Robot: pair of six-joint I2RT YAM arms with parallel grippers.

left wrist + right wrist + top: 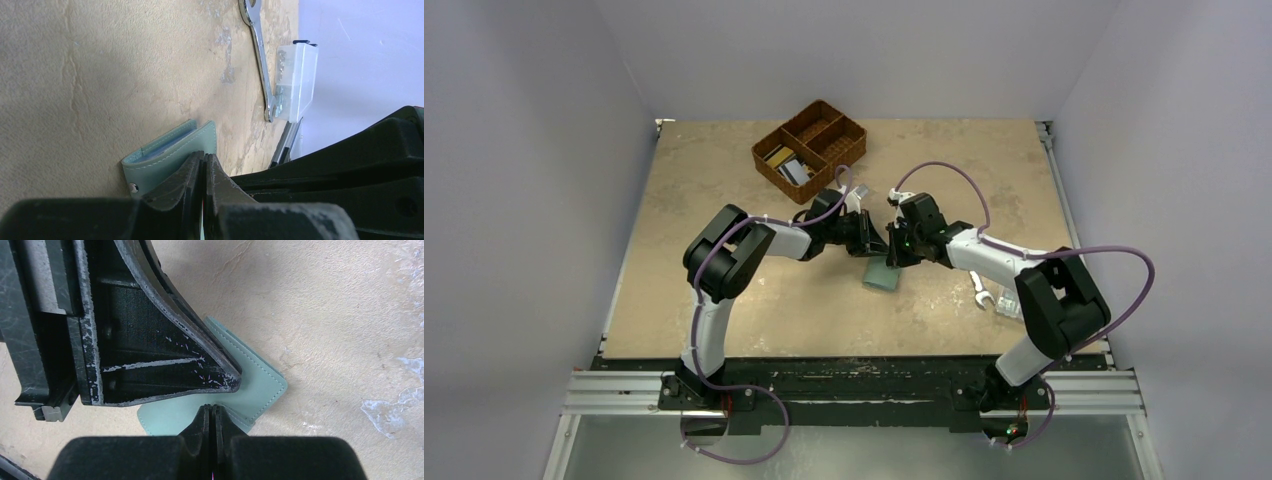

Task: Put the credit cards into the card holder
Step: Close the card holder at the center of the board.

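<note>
The teal card holder [884, 273] lies folded at the centre of the surface [736, 316]. The left end effector [203, 159] and the right end effector [210, 410] meet at its edges, the right pinched fully together, the left not quite. Whether either grips a flap cannot be told. Credit cards [786, 164] sit in the wicker basket [822, 103] at 11 o'clock, so loading appears largely undone.

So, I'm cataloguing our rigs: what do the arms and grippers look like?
The left arm and right arm have white links, black joint housings and looping purple cables. The left gripper and right gripper are black and tapered.
</note>
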